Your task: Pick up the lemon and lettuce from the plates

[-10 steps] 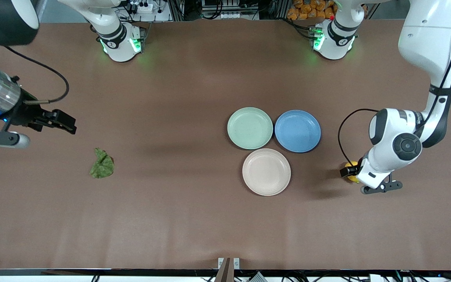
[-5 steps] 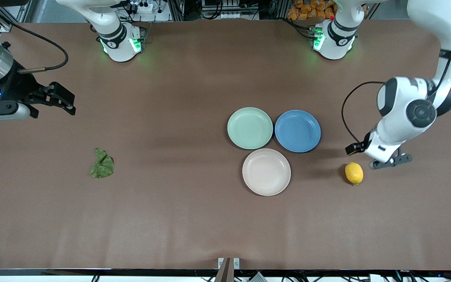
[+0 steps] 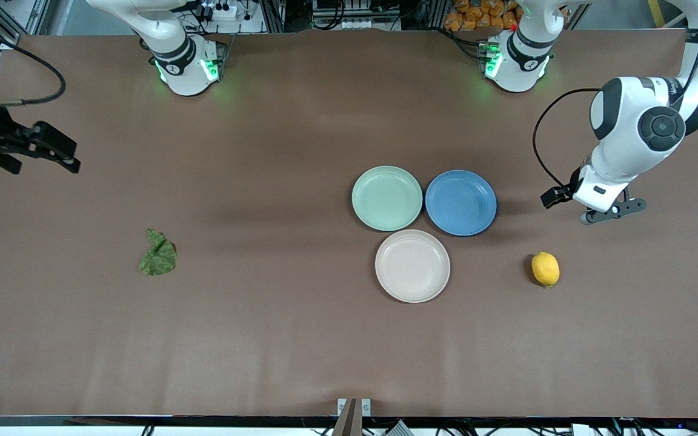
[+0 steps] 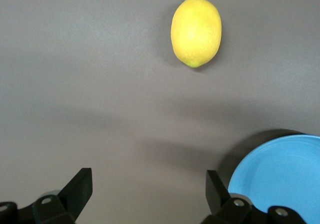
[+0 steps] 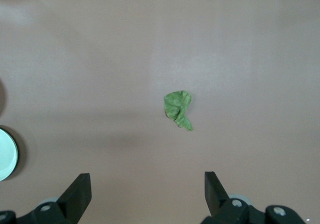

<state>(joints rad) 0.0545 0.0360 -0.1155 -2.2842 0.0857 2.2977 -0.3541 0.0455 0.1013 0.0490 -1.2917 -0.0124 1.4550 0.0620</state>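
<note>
We saw the lemon (image 3: 545, 269), bright yellow and oval, lying on its side on the bare tabletop toward the left arm's end. The lettuce (image 3: 157, 254), a crumpled dark green leaf, lay flat toward the right arm's end. The mint plate (image 3: 387, 198) and the cream plate (image 3: 412, 265) sat touching mid-table, the cream one nearer the front edge.

Blue plate (image 4: 280, 174): cut by the left wrist view's edge, only part showing;
Mint plate (image 5: 6, 154): a sliver at the right wrist view's edge;
Right gripper (image 3: 52, 148): arm runs off the front view's edge
</note>
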